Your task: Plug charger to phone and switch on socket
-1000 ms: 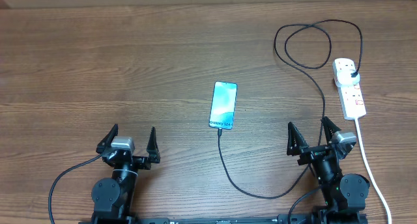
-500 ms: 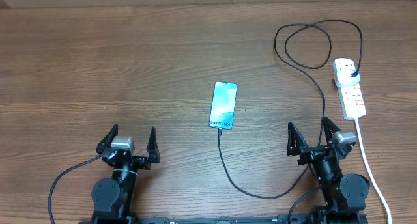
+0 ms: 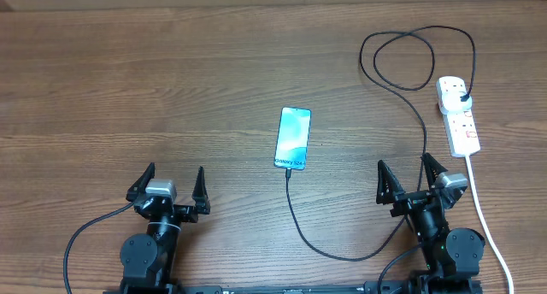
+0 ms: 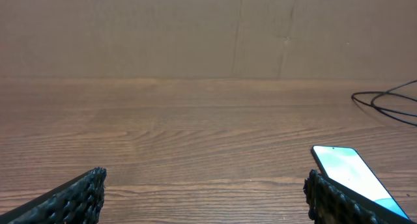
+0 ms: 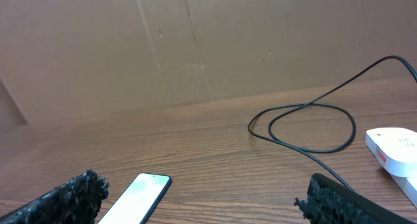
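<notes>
Blue-white phone (image 3: 292, 138) lies ahead, btwn L hand (image 3: 175, 179) & R hand (image 3: 403, 173).

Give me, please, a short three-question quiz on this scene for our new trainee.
1. True or false: the left fingers are holding the phone.
2. The power strip lies on the robot's: A) left, B) right, C) middle.
3. Fill in: the black cable runs from the power strip to the ___.
Key: 1 false; 2 B; 3 phone.
</notes>
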Robot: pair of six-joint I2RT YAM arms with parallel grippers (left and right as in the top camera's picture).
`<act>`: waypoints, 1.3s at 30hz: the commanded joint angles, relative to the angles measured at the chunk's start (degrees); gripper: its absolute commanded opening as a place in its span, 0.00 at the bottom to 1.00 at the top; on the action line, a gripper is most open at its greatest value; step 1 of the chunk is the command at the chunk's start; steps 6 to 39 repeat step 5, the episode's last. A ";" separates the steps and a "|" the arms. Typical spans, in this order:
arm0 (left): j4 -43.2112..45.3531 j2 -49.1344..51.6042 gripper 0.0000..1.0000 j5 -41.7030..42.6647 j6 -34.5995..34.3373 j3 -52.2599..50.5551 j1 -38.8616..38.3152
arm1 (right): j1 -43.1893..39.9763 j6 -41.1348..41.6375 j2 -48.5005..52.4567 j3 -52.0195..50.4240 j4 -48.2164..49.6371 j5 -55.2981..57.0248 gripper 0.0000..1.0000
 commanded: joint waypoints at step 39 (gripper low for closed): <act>-0.09 -0.66 0.99 -0.39 1.27 -0.20 0.37 | 0.31 -0.04 -0.57 -0.59 0.17 0.37 1.00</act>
